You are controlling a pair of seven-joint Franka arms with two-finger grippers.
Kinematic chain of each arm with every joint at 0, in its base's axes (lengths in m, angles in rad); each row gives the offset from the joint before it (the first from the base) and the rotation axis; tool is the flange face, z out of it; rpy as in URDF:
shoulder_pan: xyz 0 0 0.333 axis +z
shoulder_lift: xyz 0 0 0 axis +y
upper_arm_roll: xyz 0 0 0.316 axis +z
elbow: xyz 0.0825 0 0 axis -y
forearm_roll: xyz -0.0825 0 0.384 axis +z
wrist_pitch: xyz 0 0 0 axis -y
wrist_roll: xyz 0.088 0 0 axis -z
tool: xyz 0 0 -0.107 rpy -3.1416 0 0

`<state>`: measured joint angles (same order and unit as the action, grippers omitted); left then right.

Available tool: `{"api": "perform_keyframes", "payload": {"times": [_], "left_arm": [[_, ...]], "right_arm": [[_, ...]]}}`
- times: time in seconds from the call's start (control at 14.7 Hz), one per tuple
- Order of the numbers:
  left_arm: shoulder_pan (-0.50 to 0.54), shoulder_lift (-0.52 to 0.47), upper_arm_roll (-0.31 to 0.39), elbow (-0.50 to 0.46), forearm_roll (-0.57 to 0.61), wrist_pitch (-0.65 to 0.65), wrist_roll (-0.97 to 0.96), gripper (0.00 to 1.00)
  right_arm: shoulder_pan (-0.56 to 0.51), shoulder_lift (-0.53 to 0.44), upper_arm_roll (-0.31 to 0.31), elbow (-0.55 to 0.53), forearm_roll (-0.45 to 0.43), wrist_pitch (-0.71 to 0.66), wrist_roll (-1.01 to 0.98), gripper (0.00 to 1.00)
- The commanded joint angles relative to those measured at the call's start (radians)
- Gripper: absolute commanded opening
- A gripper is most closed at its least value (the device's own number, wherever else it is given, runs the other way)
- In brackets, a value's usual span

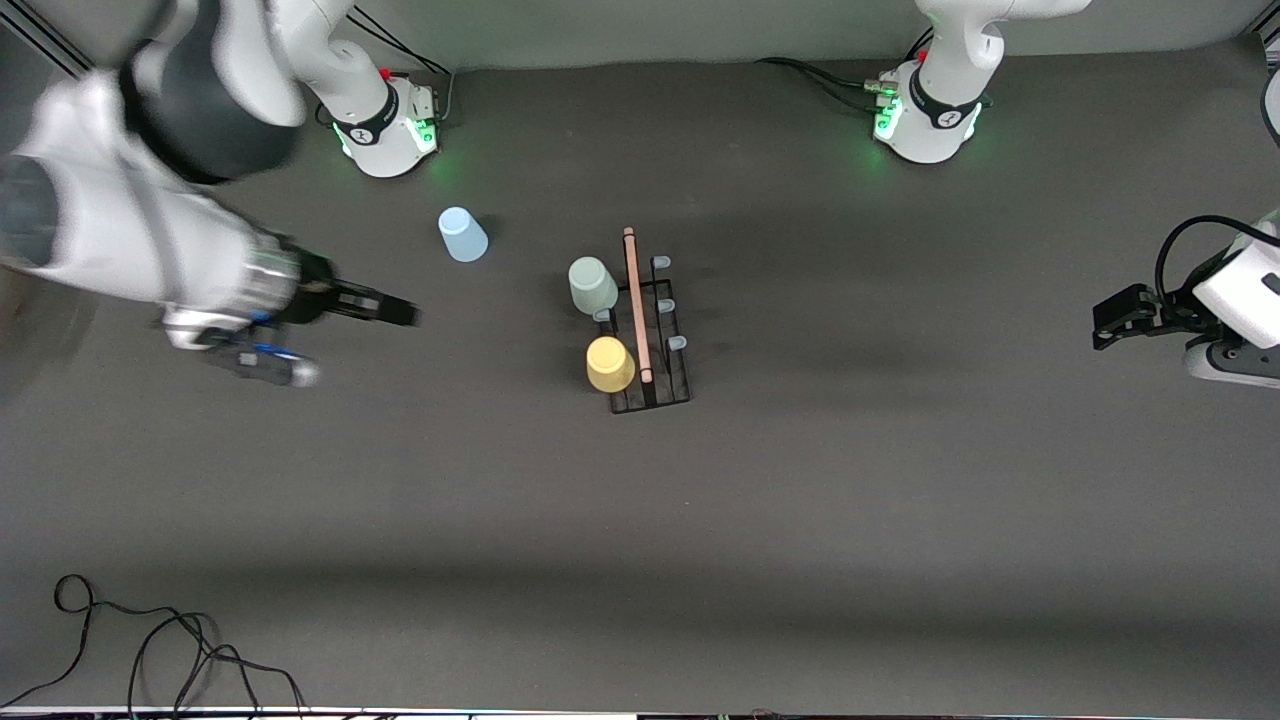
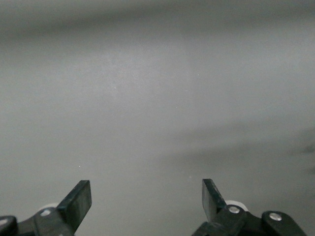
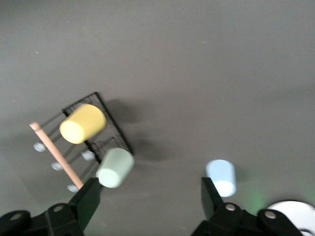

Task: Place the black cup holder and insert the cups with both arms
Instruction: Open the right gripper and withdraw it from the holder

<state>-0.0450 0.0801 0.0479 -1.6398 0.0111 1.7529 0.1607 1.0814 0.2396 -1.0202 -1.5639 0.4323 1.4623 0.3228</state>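
The black cup holder (image 1: 668,385) stands mid-table, its wooden rod handle (image 1: 636,300) on top. The pale grey-green cup (image 1: 592,284) and the yellow cup (image 1: 609,364) sit on pegs on the side toward the right arm's end. The light blue cup (image 1: 462,234) stands upside down on the table, farther from the front camera. My right gripper (image 1: 398,312) is open and empty, above the table. The right wrist view shows the yellow cup (image 3: 82,123), grey-green cup (image 3: 115,167) and blue cup (image 3: 221,177). My left gripper (image 1: 1105,326) is open and empty at the left arm's end.
Several pale-capped pegs (image 1: 667,304) on the holder's side toward the left arm's end are bare. The right arm's base (image 1: 385,120) stands close to the blue cup. A black cable (image 1: 150,640) lies near the table's front edge. The left wrist view shows only bare table (image 2: 157,98).
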Motion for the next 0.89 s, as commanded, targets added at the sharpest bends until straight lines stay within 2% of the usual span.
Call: {"api": "perform_keyframes", "payload": {"times": [0.0, 0.2, 0.48, 0.82], "left_arm": [[-0.001, -0.006, 0.001, -0.009, -0.003, 0.031, 0.003, 1.0], [-0.004, -0.008, 0.0, -0.02, -0.005, 0.082, 0.002, 1.0], [-0.003, -0.017, 0.0, -0.017, 0.0, 0.066, 0.005, 1.0], [-0.009, -0.023, 0.0, -0.022, 0.0, 0.059, 0.005, 1.0]], "right_arm": [[0.006, 0.017, -0.101, 0.086, -0.064, -0.109, -0.167, 0.92], [0.006, 0.017, -0.202, 0.145, -0.075, -0.131, -0.263, 0.98], [0.012, 0.027, -0.209, 0.16, -0.135, -0.134, -0.284, 0.99], [0.014, 0.03, -0.205, 0.154, -0.135, -0.134, -0.291, 1.0]]}}
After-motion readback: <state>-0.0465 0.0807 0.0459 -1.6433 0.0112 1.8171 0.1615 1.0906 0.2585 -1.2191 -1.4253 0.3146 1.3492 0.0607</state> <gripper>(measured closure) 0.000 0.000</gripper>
